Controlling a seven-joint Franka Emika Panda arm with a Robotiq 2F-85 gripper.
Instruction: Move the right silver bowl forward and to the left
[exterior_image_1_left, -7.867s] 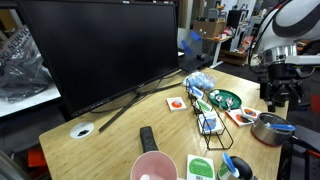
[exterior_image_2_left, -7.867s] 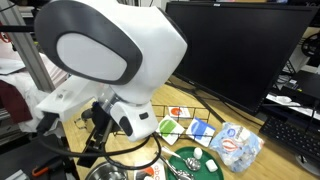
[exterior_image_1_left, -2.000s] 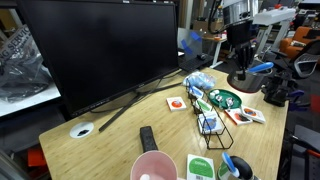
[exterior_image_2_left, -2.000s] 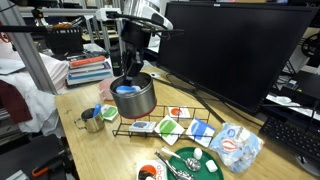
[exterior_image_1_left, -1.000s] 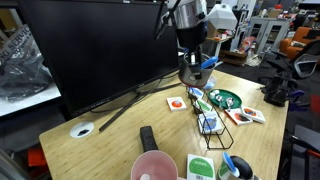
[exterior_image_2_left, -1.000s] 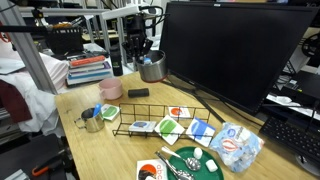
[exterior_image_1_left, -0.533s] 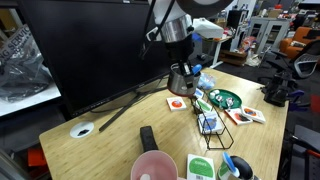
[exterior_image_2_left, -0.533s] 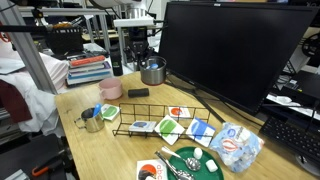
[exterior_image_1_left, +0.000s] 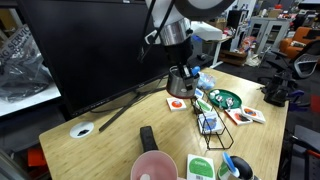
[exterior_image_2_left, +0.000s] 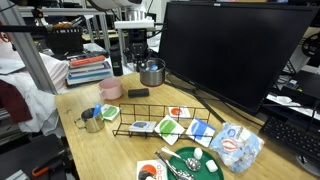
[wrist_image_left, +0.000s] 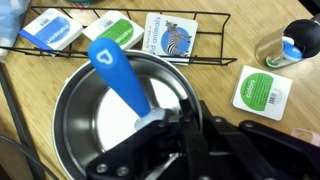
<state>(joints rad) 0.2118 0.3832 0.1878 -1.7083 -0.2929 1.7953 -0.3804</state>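
The right silver bowl (wrist_image_left: 95, 125) is a round shiny metal bowl with a blue piece (wrist_image_left: 120, 72) lying across its rim. In the wrist view my gripper (wrist_image_left: 152, 125) is shut on the bowl's rim where the blue piece meets it. In both exterior views the bowl (exterior_image_1_left: 183, 84) (exterior_image_2_left: 152, 73) hangs under the gripper (exterior_image_1_left: 184, 72) (exterior_image_2_left: 150, 60), well above the wooden table in front of the monitor's foot. The bowl does not touch the table.
A large black monitor (exterior_image_1_left: 100, 50) (exterior_image_2_left: 230, 50) stands close behind the arm. A wire rack with cards (exterior_image_2_left: 160, 127), a black remote (exterior_image_2_left: 137, 93), a pink bowl (exterior_image_2_left: 110, 89), a small metal cup (exterior_image_2_left: 92, 121) and a dark green dish (exterior_image_1_left: 225, 99) lie around.
Over the last second the arm has carried the bowl down and slightly sideways toward the table by the monitor's foot. In the last half second it has barely moved.
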